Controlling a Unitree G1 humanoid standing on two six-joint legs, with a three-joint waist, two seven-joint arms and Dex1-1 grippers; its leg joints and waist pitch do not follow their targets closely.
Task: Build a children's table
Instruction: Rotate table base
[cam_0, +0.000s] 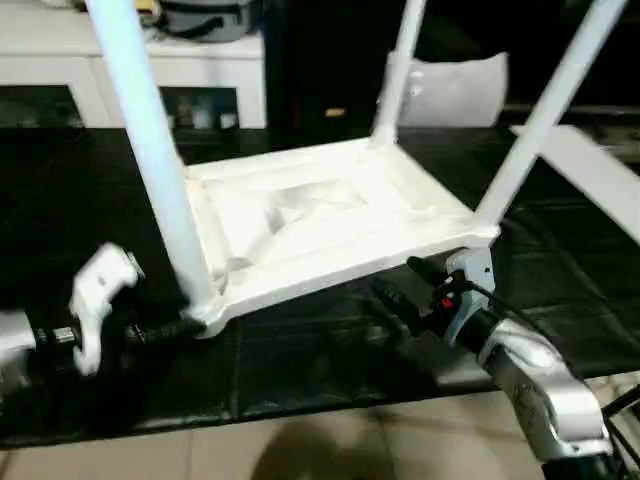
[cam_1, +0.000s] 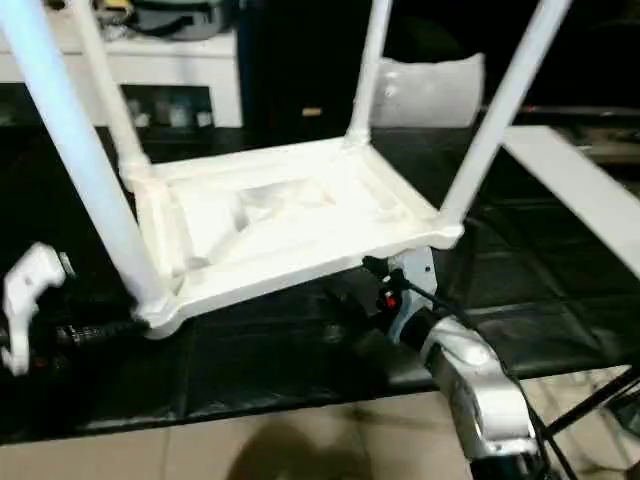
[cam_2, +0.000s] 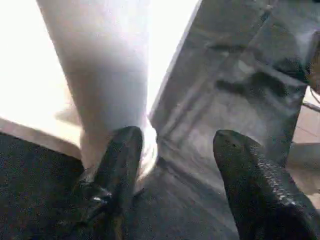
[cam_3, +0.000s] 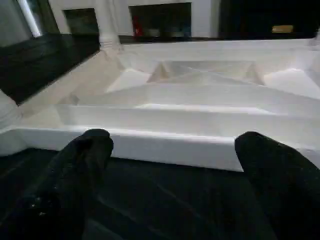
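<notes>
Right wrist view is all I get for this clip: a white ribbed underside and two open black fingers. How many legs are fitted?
Observer: The head views show four legs standing up from the corners of the upturned children's table.
Operator: Where is the left gripper?
Observer: The left gripper is open at the socket end of the near-left leg. One finger is in front of that leg, and the leg is not between the fingers.
Operator: What is the table lying on?
Observer: A black surface, with the right gripper low over it at the table's near edge.
</notes>
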